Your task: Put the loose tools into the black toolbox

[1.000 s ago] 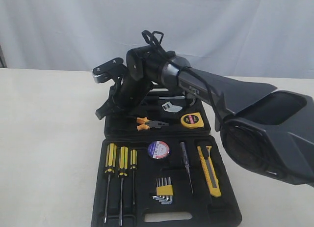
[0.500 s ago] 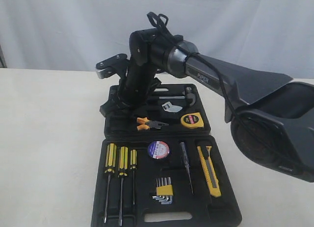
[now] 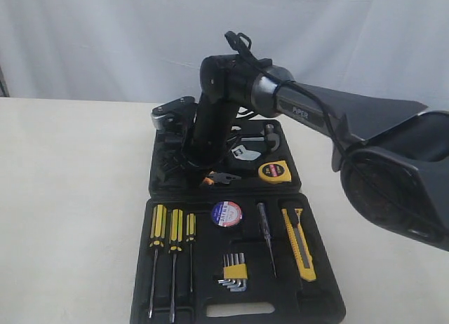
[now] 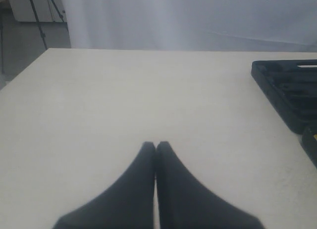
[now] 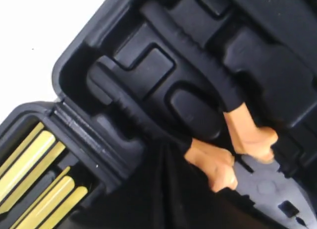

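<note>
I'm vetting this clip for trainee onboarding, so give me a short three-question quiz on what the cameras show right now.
1. True or false: the left gripper is shut above bare table.
2. Which tool lies closest to the right gripper? A tape measure, B pliers, C knife.
3. How many yellow-handled screwdrivers sit in the toolbox?
Key: 1 true; 2 B; 3 three.

Over the far half of the open black toolbox [image 3: 330, 289], the right arm [image 3: 309, 113] reaches down just beside the pliers [image 3: 220, 177]; the tape measure [image 3: 274, 172] lies right of them.
</note>
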Controlling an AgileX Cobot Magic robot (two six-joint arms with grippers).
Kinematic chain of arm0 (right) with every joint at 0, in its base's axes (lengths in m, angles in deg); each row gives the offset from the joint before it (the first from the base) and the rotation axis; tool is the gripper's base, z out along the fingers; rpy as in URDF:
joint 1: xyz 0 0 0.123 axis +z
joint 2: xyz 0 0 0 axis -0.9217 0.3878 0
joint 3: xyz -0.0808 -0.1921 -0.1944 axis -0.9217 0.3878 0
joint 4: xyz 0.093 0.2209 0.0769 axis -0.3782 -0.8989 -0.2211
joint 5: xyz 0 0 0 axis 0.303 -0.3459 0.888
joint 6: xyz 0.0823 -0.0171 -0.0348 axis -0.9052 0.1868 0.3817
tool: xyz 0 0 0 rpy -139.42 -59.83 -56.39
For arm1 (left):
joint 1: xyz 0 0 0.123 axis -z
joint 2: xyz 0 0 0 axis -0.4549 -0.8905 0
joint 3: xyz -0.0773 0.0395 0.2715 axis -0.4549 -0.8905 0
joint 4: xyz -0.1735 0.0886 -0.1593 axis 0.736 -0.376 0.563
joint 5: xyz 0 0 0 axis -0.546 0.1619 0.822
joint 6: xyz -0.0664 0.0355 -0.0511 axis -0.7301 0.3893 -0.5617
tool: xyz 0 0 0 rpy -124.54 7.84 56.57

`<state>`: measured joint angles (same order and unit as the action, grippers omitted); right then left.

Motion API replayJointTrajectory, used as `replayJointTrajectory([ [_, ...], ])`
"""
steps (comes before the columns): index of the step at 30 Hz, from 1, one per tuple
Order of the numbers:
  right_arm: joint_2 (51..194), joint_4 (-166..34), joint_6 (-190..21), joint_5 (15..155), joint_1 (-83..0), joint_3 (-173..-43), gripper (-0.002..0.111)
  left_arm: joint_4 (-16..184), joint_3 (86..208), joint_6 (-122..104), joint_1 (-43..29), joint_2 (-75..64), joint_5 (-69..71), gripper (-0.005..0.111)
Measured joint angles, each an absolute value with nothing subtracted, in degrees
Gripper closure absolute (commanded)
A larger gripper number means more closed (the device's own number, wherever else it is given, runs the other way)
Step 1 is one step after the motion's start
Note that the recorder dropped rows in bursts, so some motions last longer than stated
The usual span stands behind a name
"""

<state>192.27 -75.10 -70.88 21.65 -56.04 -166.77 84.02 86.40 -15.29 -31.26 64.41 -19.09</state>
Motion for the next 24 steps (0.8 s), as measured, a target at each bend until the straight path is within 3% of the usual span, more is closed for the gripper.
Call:
replayJointTrajectory([
  [24,191.3,-70.6,-72.1,30.5,-58.3,-166.0,0.109,84.0,86.4,-15.3,-31.3,64.4,-19.1,0.107],
])
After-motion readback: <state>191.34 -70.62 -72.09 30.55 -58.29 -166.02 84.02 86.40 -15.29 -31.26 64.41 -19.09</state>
